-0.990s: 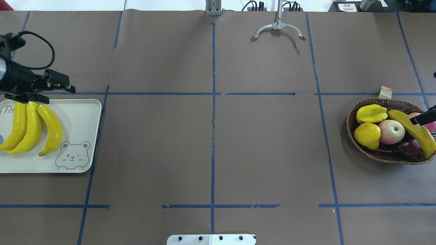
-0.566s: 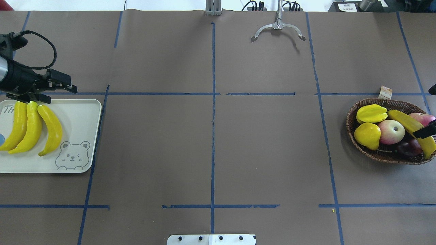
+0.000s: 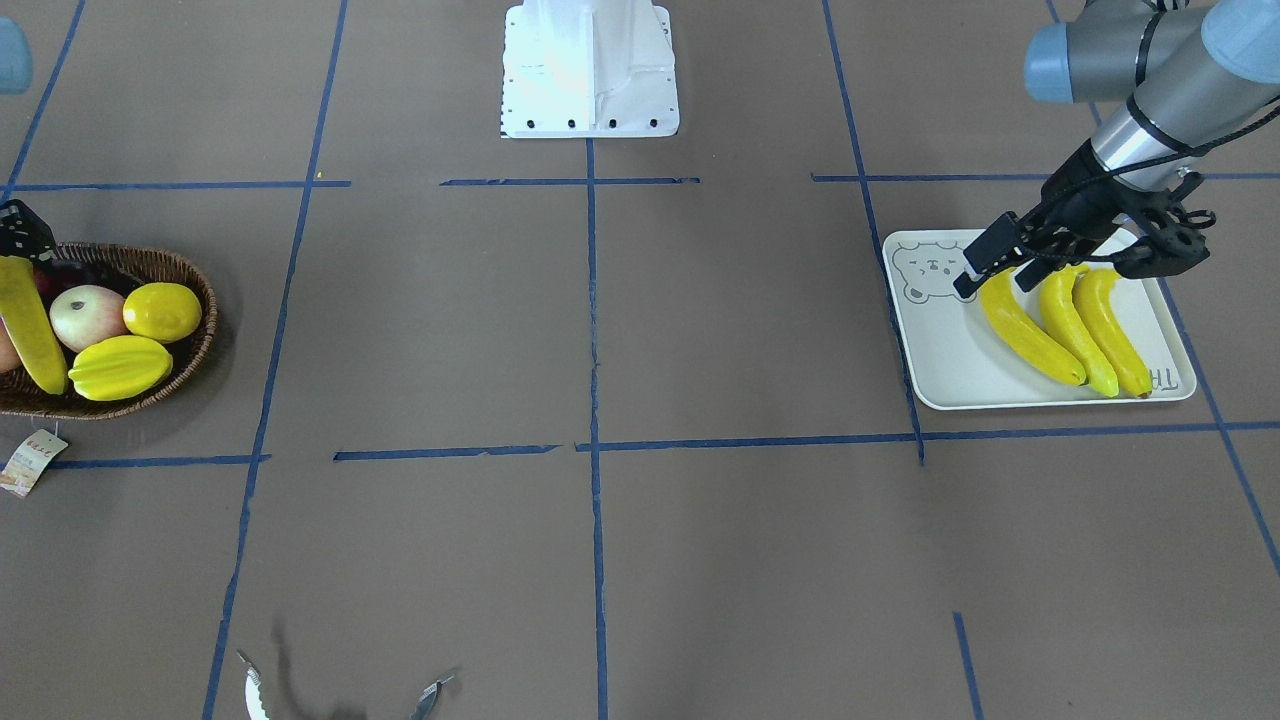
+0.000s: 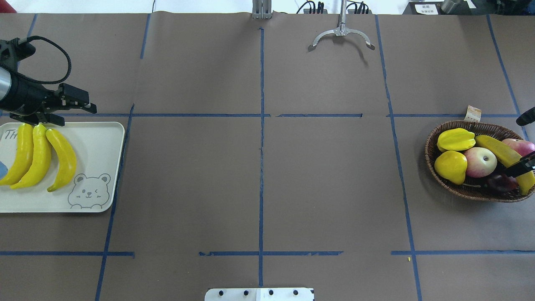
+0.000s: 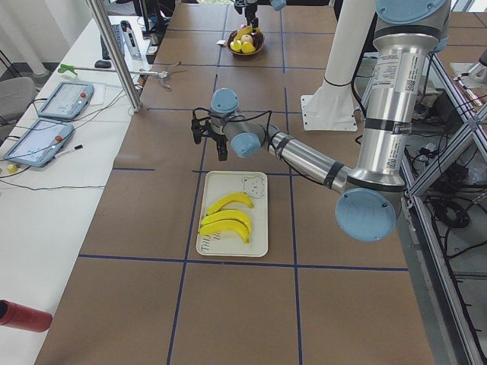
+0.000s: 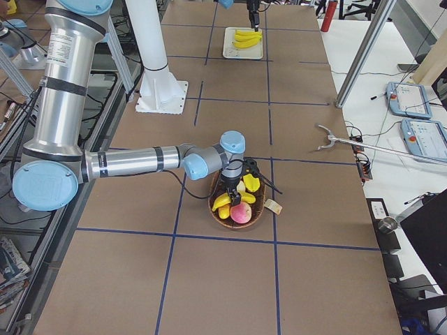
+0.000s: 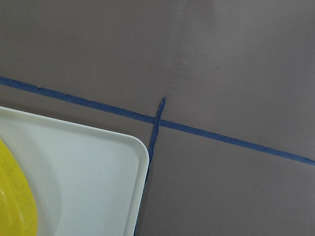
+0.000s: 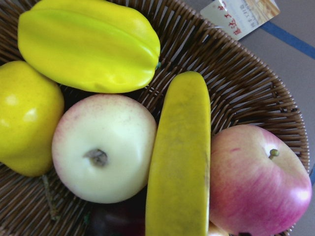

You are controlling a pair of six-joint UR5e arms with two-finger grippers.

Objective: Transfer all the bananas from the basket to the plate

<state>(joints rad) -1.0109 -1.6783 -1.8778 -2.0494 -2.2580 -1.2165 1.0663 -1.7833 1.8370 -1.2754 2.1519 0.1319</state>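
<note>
Near edge of worktop (image 4: 259, 188), centre: white robot base plate (image 4: 259, 294). The surface is brown paper with a blue tape grid.

Left edge of worktop: plate (image 4: 100, 142), with the bear drawing (image 4: 88, 191) at its near right corner. Three bananas (image 4: 39, 156) lie side by side on the plate's left half, long axes running near to far.

Left end effector (image 4: 77, 117) hovers over the plate's far edge, above the far tips of the bananas. Its fingers are spread with nothing between them. The left wrist view shows one plate corner, a sliver of yellow and tape.

Right edge of worktop: basket (image 4: 429, 144). The fourth banana (image 4: 499, 151) lies diagonally in it, between a pale apple (image 4: 480, 161) and a red apple (image 4: 520, 146). A starfruit (image 4: 455, 139) sits at the far left inside, a lemon (image 4: 450, 166) at the near left, and a dark purple fruit (image 4: 501, 182) under the banana's near end.

Right end effector (image 4: 516, 144) is mostly cut off at the frame edge. Its fingers are spread, one over the banana's near part, the other cut off by the frame edge, and it is not pinching. Whether it touches the banana cannot be told.

Paper tag (image 4: 473, 113) lies just beyond the far rim.

Far edge: metal claw tool (image 4: 342, 36).
</note>
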